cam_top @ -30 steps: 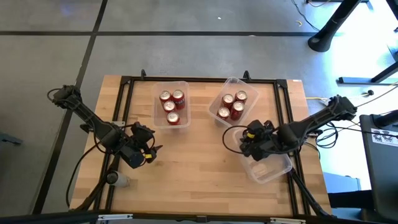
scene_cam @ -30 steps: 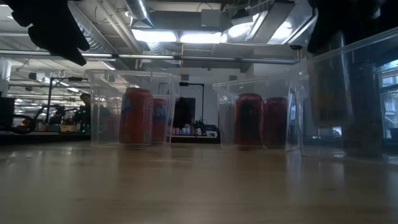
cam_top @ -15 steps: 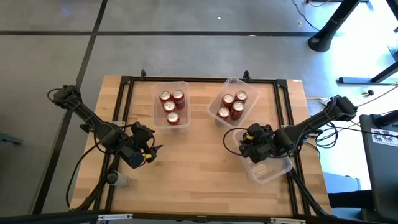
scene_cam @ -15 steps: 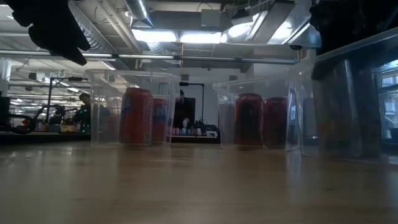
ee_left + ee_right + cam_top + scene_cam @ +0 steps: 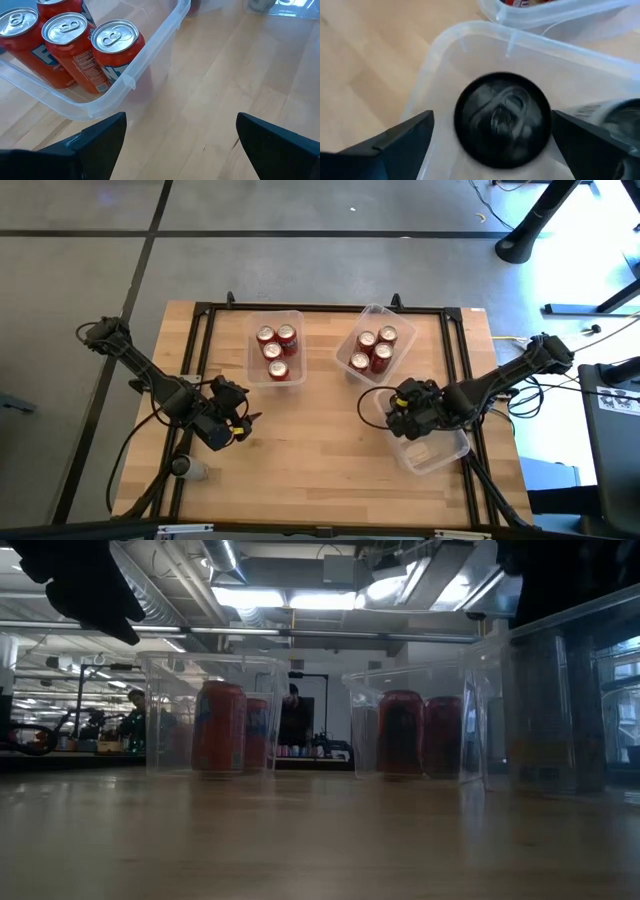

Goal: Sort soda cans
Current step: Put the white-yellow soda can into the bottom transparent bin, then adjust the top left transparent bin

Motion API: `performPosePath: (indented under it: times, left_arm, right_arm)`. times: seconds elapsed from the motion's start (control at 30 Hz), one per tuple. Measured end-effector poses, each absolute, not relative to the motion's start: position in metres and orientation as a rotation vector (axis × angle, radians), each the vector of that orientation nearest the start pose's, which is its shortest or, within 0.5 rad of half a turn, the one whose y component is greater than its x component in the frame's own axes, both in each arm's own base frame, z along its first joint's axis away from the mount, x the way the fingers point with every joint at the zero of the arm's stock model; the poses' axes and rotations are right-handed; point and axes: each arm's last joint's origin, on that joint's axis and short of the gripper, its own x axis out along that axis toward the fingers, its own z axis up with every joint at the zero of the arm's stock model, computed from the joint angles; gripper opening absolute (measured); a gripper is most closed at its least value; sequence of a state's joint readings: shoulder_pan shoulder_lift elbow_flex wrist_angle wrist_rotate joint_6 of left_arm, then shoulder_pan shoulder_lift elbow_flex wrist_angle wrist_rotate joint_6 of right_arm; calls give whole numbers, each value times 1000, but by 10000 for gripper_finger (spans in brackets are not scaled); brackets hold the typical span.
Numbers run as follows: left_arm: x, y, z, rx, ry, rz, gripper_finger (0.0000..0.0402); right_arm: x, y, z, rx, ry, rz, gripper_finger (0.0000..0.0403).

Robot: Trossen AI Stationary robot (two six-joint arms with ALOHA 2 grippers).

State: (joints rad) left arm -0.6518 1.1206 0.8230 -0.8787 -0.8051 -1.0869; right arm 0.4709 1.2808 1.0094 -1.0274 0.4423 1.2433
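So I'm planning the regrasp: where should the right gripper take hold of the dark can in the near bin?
Grip the dark can on its round side wall, coming straight down from above. It stands upright in the bin, and the right gripper is already open on both sides of it.

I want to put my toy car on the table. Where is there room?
The bare wood in front of the two bins of red cans, between the left pincer and right pincer, is free. The clear bin under the right pincer is crowded.
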Motion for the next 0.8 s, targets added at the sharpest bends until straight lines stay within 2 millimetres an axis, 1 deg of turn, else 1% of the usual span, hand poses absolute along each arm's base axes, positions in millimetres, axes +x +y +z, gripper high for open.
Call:
performPosePath:
  times: [0.1,0.2,0.3,0.37,0.47,0.6,0.7,0.8]
  left_arm:
    - [164,-99,246,-231,665,555,365]
    - [164,-99,246,-231,666,555,365]
    - [164,-99,246,-228,667,553,365]
    - [164,-99,246,-217,669,548,365]
    - [165,-99,246,-194,672,540,365]
    - [171,-90,249,-158,685,566,365]
    - [179,-82,259,-122,711,554,365]
    - [188,-69,269,-85,768,519,361]
  right_arm:
    - [202,90,282,501,988,-633,391]
    - [202,90,307,483,972,-598,385]
    - [205,89,327,420,899,-564,382]
    - [207,88,335,345,846,-551,383]
    - [212,89,339,275,763,-546,382]
    - [217,89,339,202,704,-587,383]
    - [220,89,334,166,694,-620,383]
    - [223,90,323,136,718,-636,383]
